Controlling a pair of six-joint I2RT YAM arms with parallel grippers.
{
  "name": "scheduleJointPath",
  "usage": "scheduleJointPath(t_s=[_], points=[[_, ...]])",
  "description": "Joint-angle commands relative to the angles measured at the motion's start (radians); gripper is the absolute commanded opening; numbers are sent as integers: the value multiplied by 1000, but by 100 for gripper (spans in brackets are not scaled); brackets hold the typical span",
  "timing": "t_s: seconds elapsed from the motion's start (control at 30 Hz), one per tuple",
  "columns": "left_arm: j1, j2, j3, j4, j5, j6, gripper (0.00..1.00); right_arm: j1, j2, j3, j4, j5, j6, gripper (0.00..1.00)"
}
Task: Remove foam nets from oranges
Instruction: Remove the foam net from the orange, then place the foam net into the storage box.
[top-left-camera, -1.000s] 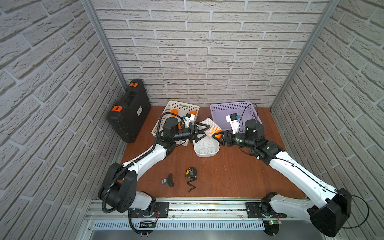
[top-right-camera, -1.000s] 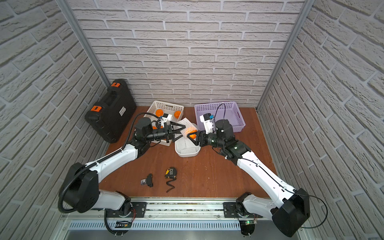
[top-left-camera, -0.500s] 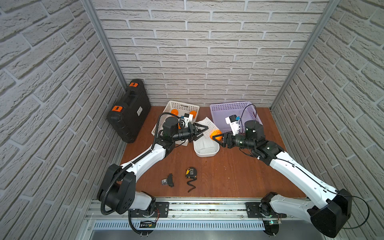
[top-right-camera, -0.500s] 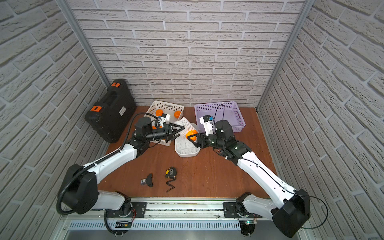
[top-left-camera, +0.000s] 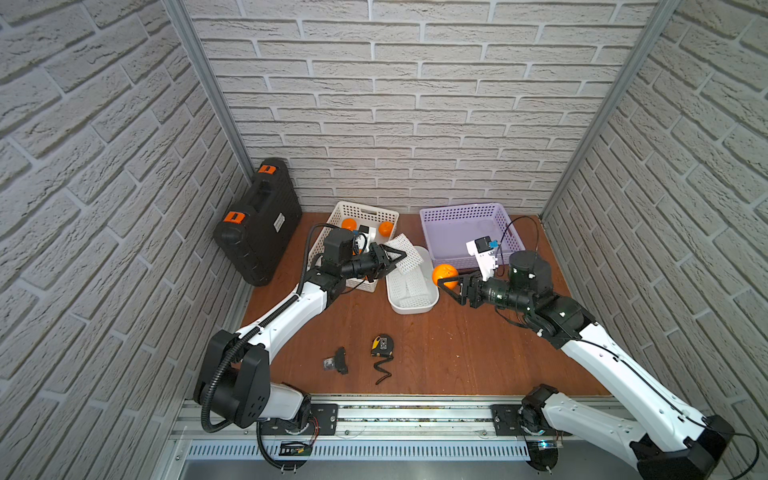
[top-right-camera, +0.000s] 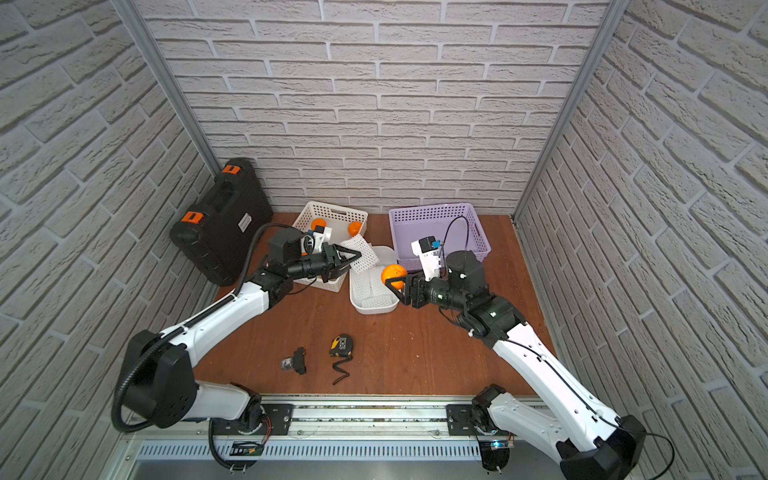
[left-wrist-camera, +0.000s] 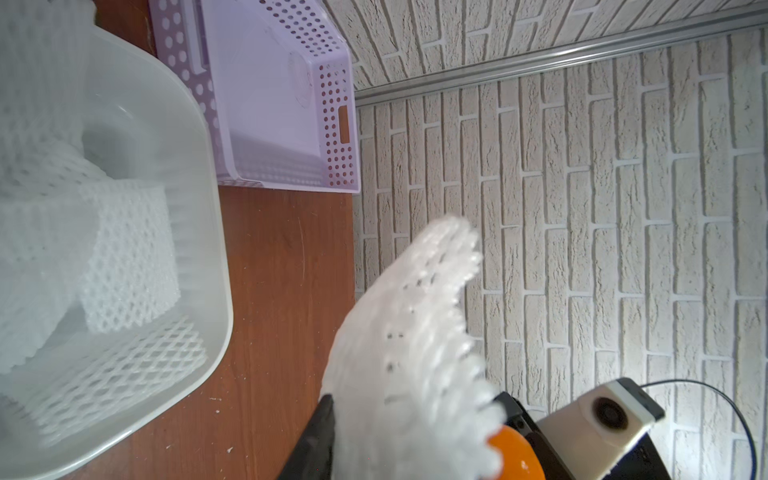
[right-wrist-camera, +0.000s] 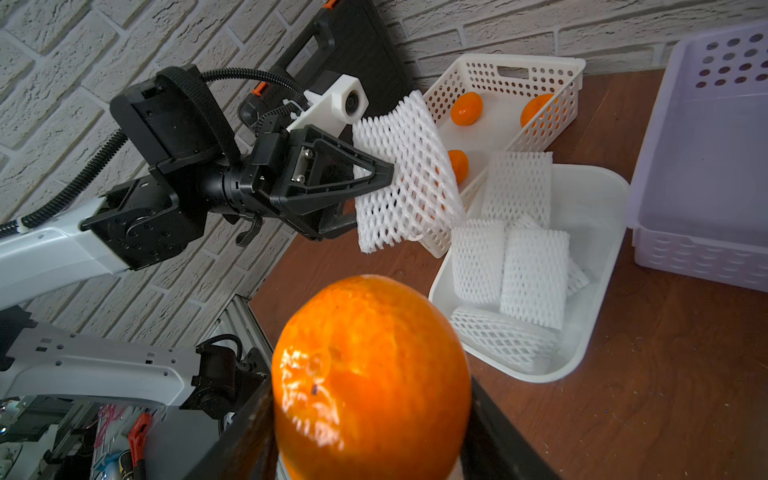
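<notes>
We see left claw (right-wrist-camera: 370, 199) pinching an empty foam net (right-wrist-camera: 405, 166) over the white tub (right-wrist-camera: 604, 291) where other nets (right-wrist-camera: 534, 274) lie, we guess for dropping; right claw (top-left-camera: 451, 282) grips the bare orange (top-left-camera: 444, 274) aloft beside the tub, clear of the net

Net (top-left-camera: 410, 254) now off orange (top-left-camera: 444, 274), in left tool (top-left-camera: 400, 259)

This looks like a robot lab cell, not a home. Brick-pattern panels (top-left-camera: 415, 104) close three sides, joined by aluminium posts (top-left-camera: 206, 83). A left arm (top-left-camera: 291, 307) and a right arm (top-left-camera: 615, 365) are bolted to a metal rail (top-left-camera: 415, 415) at the front edge of a wooden surface (top-left-camera: 436, 353). A black tool case (top-left-camera: 257, 224) leans at its left edge.
</notes>
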Motion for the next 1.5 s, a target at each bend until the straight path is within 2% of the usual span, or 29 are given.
scheduleJointPath(t_s=[0.0,0.13,0.3,0.57,0.73,0.9,1.03,1.23,1.47], points=[[-19,29,69,-236,-83,197,32,2,-47,-7,-48,68,-44,51],[-70,117,156,-358,-137,266,28,1,-86,-17,-73,126,-57,51],[-160,276,362,-558,-244,390,25,2,-119,-47,-72,145,-56,51],[-200,518,624,-819,-413,505,22,-1,-168,-100,-93,180,-68,51],[-200,632,711,-877,-409,511,21,0,-189,-112,-117,202,-85,51],[-207,733,815,-868,-381,511,26,0,-190,-124,-119,216,-93,51],[-207,802,869,-896,-406,511,28,-1,-202,-131,-128,219,-98,51],[-201,889,997,-1016,-443,539,48,-1,-225,-135,-150,242,-106,51],[-199,861,1036,-1053,-460,551,71,-1,-224,-133,-150,257,-102,51]])
